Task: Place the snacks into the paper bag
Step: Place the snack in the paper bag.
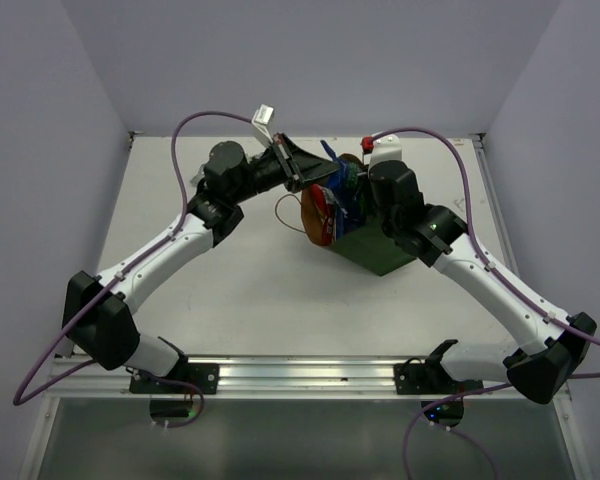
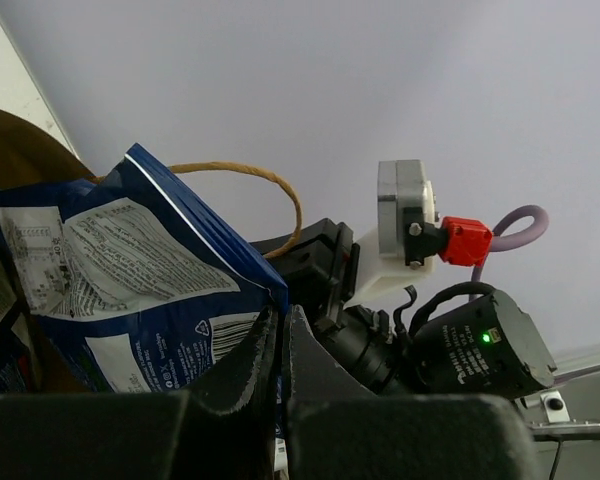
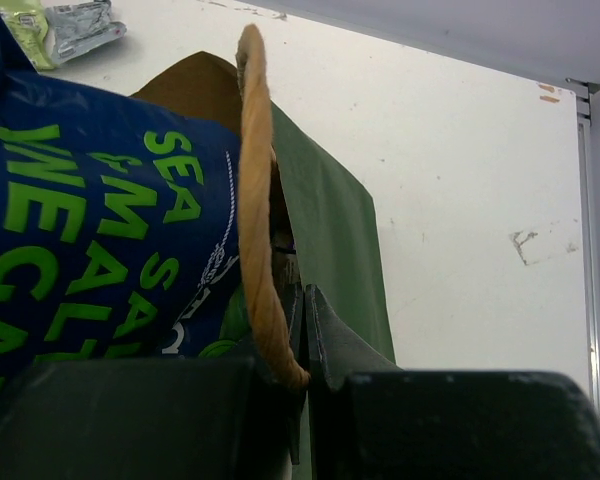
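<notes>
The left fingers (image 2: pixel 242 375) are closed on the corner of the blue-white packet (image 2: pixel 130 270), which sticks out of the paper bag (image 1: pixel 375 252) beside the red chip bag (image 1: pixel 320 215). The right fingers (image 3: pixel 335 350) are pressed together on the bag's rim, just beside its tan handle (image 3: pixel 252 180). The bag lies right of centre on the tabletop (image 1: pixel 240 280).

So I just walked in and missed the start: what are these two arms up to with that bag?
They are packing snacks. The left fingers are pinched shut on a corner of a blue-white packet sitting at the mouth of the dark green paper bag. The right fingers are shut on the bag's rim beside its tan handle. A red-and-yellow chip bag also pokes out of the opening. A silver-grey packet lies out on the table.
</notes>
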Robot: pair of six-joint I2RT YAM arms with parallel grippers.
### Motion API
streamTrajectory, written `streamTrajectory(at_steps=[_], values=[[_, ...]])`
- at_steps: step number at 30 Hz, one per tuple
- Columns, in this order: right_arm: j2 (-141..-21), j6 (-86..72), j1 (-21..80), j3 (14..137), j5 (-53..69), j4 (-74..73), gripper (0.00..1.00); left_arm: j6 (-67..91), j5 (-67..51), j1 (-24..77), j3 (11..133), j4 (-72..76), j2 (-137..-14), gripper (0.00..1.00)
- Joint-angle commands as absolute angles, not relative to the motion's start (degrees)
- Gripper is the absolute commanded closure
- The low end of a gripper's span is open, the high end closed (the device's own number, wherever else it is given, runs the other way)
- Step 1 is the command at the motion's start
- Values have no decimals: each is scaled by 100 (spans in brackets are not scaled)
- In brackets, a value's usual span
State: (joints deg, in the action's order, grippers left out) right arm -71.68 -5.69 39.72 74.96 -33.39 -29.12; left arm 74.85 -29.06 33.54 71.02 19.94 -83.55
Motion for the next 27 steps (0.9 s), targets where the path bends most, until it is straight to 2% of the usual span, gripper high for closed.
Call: streamTrajectory(at_steps=[1, 14, 20, 21, 22, 24, 25, 27], values=[[-7093, -703, 3973, 7857, -3296, -2566, 100, 7611, -2927, 3427, 7058, 2285, -8428, 100], [-7058, -765, 3973, 7831, -3278, -2575, 100, 7550, -2575, 4043, 6970, 2760, -9316, 100], [-7005, -730, 3973, 7796, -3366, -2566, 100, 6866, -2242, 4104, 7030, 1672, -9352, 100], [-6996, -721, 3973, 7796, -3375, -2566, 100, 6699, -2154, 4104, 7083, 1113, -9334, 96], [-6996, -712, 3964, 7787, -3384, -2566, 100, 6349, -1918, 4104, 7223, 594, -9273, 85], [-6987, -703, 3973, 7778, -3401, -2566, 100, 6040, -1627, 4104, 7373, 154, -9185, 71], [-6987, -703, 3973, 7778, -3401, -2558, 100, 5777, -1374, 4104, 7444, 10, -9106, 58], [-6987, -694, 3973, 7778, -3410, -2549, 100, 5460, -1179, 4104, 7663, -595, -9036, 48]])
